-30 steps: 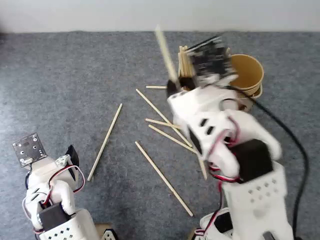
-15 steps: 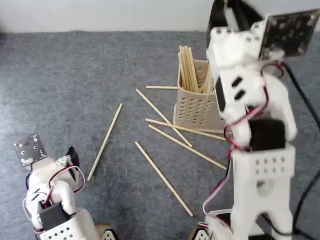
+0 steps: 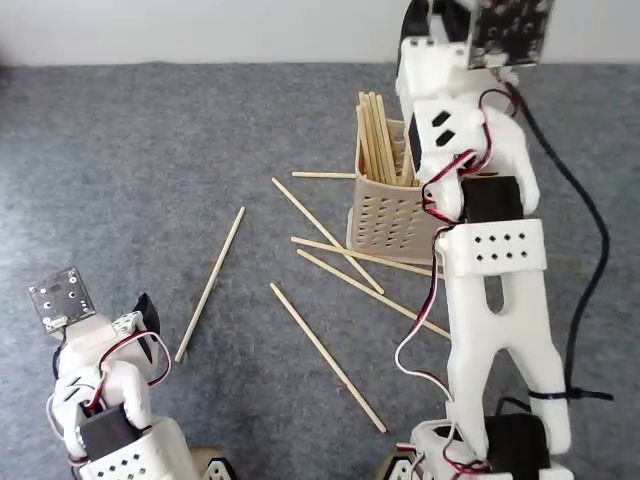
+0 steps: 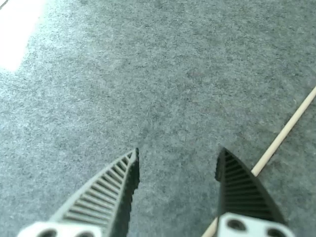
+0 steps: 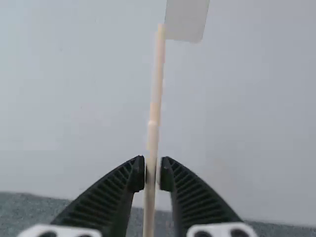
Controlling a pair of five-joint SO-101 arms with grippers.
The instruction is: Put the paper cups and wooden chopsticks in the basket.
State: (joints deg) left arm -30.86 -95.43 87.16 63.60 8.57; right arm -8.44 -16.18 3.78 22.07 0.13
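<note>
A perforated beige basket [image 3: 392, 218] stands on the grey carpet with several wooden chopsticks [image 3: 374, 138] upright in it. More chopsticks lie loose to its left, one long one [image 3: 326, 356] nearest the front. My right arm [image 3: 470, 150] rises tall beside and behind the basket. In the right wrist view my right gripper [image 5: 152, 173] is shut on a chopstick [image 5: 154, 108] that points up against the pale wall. My left gripper [image 4: 177, 155] is open low over bare carpet at the front left, with one chopstick [image 4: 284, 133] lying just beside one finger.
A single chopstick [image 3: 210, 285] lies apart at left centre, close to my left arm [image 3: 100, 380]. The pale wall [image 3: 200, 30] bounds the carpet at the back. A black cable [image 3: 590, 250] hangs along the right side. Open carpet spreads over the left half.
My right arm has risen a little from already high over the basket to a tall raised pose at the back, carrying its chopstick and now covering the paper cup. The left arm has stayed put.
</note>
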